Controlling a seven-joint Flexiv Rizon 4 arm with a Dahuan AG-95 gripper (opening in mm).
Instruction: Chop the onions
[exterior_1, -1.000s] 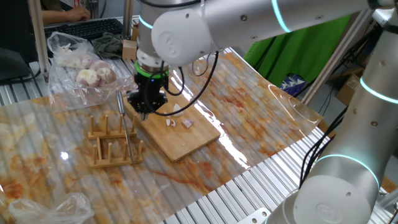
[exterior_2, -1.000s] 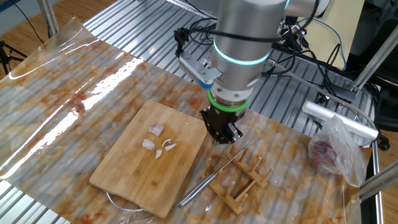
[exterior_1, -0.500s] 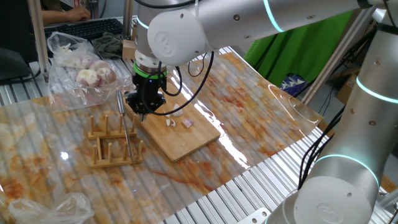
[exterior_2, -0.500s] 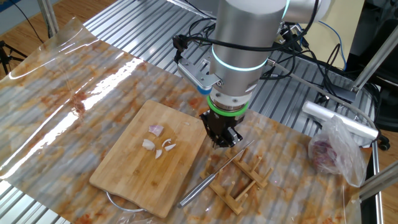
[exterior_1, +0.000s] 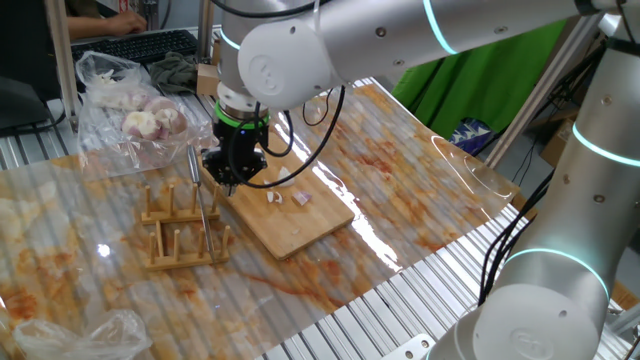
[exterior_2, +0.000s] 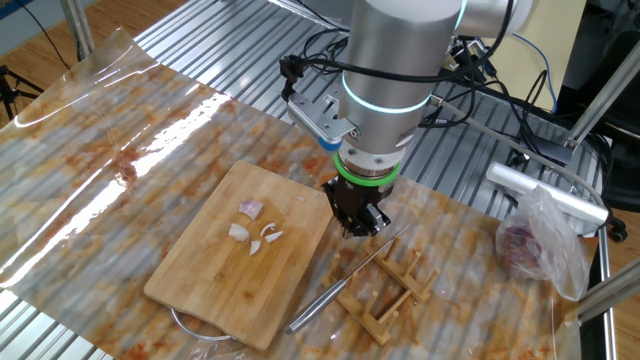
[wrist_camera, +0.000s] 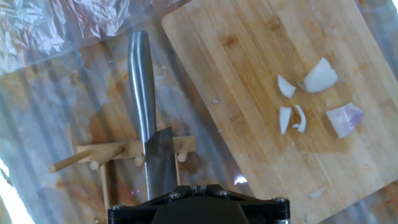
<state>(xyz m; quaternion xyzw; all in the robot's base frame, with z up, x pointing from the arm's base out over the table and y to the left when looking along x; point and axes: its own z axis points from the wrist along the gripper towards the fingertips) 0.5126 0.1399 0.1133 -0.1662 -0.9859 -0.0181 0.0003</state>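
1. Because the onions (wrist_camera: 311, 99) are to be chopped, they lie loose on the wooden cutting board (exterior_2: 215, 270), a few pale wedges and slivers bunched near its middle, one with a purplish tinge, where a blade can come down on a firm, flat surface.
2. The knife (exterior_2: 350, 280) rests across the wooden rack (exterior_2: 395, 290) just beside the board, its steel handle raised off the table (exterior_1: 420, 200); that lift seems meant to let fingers get around the handle.
3. The end effector (exterior_2: 358, 222) hangs pointing straight down between the board's edge and the rack, with its fingers clenched fully together and nothing between them. It is near the knife, but no view shows any contact with it.
4. In the hand view the knife's handle and blade run straight up the frame from the end effector's body, so the hand appears lined up over the knife rather than over the onions.
5. Judging by this, the fetching of the knife is in hand and the chopping is not yet begun; the fingers would have to part before they could take the handle.
6. A clear plastic bag of whole bulbs (exterior_1: 135, 120) sits well apart at the table's far corner, out of the working area.
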